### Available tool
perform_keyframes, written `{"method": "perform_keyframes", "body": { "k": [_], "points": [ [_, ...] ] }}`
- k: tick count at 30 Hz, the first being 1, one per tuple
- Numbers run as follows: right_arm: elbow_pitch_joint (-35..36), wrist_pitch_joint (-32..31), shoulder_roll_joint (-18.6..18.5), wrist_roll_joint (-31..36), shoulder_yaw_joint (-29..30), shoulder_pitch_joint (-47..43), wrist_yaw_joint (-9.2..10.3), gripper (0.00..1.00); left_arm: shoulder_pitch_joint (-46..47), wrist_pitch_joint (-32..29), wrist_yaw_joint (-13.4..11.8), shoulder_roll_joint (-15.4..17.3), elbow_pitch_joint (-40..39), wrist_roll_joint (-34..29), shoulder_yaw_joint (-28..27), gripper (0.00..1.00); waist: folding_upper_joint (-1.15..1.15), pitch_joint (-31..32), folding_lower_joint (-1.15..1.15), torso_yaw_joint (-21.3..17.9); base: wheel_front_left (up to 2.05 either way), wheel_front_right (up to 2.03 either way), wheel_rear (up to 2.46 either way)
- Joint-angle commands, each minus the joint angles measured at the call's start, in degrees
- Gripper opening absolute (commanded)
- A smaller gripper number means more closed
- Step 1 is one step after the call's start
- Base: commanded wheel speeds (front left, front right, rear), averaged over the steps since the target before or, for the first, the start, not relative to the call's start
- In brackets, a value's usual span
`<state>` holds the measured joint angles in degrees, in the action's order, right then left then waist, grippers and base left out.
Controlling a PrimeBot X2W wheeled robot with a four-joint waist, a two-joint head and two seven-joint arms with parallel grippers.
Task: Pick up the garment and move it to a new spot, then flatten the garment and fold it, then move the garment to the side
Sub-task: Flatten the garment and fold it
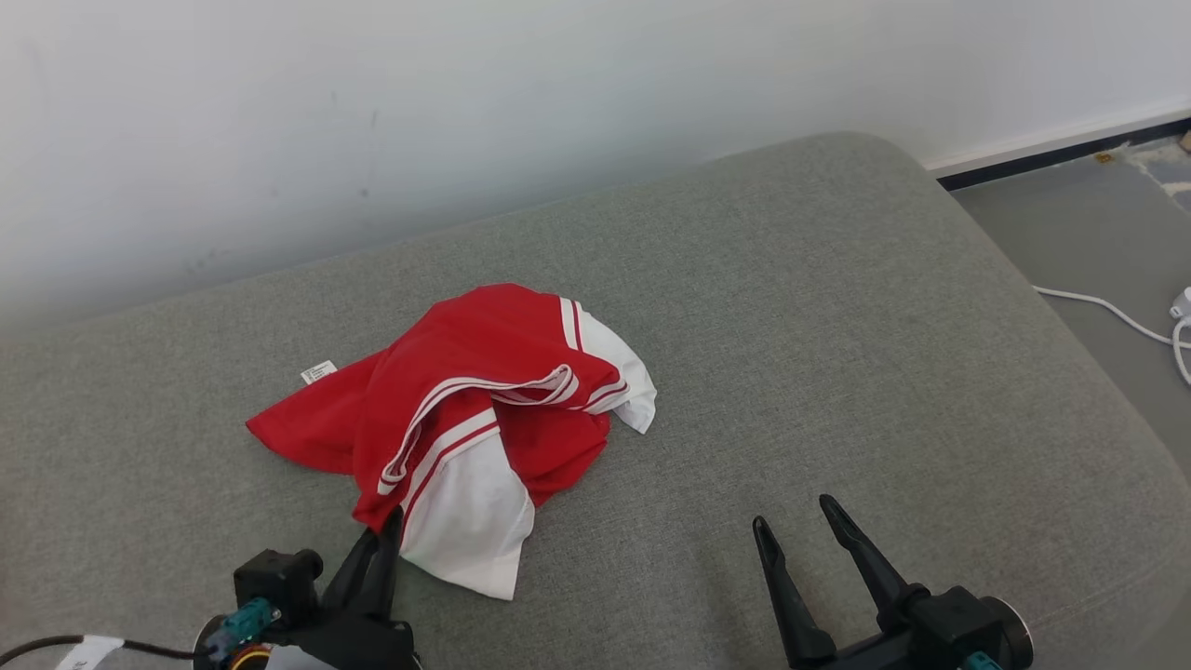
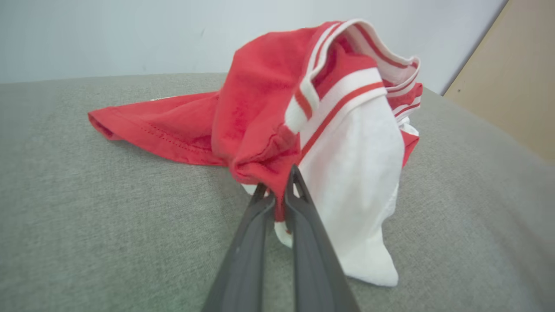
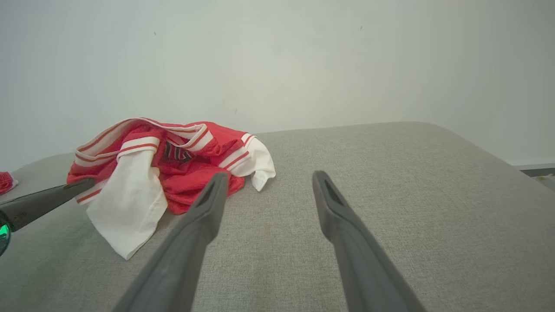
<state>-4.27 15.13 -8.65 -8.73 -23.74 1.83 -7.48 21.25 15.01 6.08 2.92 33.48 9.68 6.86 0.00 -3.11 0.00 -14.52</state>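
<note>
Okay, my left gripper (image 2: 277, 182) is clamped on a red edge of the shirt (image 2: 260, 108); my right gripper (image 3: 269, 175) stands spread, apart from it.

The right gripper (image 3: 269, 174), jaws apart, sits beside garment (image 3: 130, 190).

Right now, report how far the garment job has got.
Done: the left gripper is shut on the near edge of the red-and-white shirt. In hand: the pick-up; the shirt lies crumpled on the grey cushion. The right gripper hangs open, apart from it. Left: moving, flattening, folding, setting aside.
</note>
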Motion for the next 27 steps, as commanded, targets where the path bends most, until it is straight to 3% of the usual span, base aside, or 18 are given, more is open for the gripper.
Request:
{"method": "perform_keyframes", "body": {
  "k": [1, 10, 17, 24, 27],
  "points": [
    [-0.1, 0.1, 0.2, -0.3, -0.3, 0.1, -0.02, 1.0, 0.0, 0.2, 0.6, 0.0, 0.0, 3.7, 0.8, 0.0, 0.0, 0.6, 0.0, -0.4, 0.0, 0.0, 0.0],
    [-0.7, 0.1, 1.6, -0.9, -0.4, 0.0, -0.02, 1.0, 7.2, -2.2, 1.4, 0.0, -5.3, 24.8, 13.8, 0.0, 0.0, 2.8, 0.0, -2.9, 0.0, 0.0, 0.0],
    [-0.8, 0.1, 2.1, -1.0, 0.2, -0.8, -0.02, 1.0, 18.3, -9.4, 1.3, 0.0, -9.8, 40.9, 16.9, 0.0, 0.0, 4.1, 0.0, -5.4, 0.0, 0.0, 0.0],
    [-1.2, 0.1, 2.7, -1.1, -0.1, -1.2, -0.02, 1.0, 33.8, -11.9, -2.3, 0.0, -11.2, 50.8, 18.7, 0.0, 0.0, 4.9, 0.0, -7.6, 0.0, 0.0, 0.0],
    [-1.3, 0.1, 2.8, -1.2, -0.5, -1.0, -0.02, 1.0, 40.8, -10.3, -3.5, 0.0, -10.2, 50.8, 19.3, 0.0, 0.0, 5.4, 0.0, -8.6, 0.0, 0.0, 0.0]
  ]
}}
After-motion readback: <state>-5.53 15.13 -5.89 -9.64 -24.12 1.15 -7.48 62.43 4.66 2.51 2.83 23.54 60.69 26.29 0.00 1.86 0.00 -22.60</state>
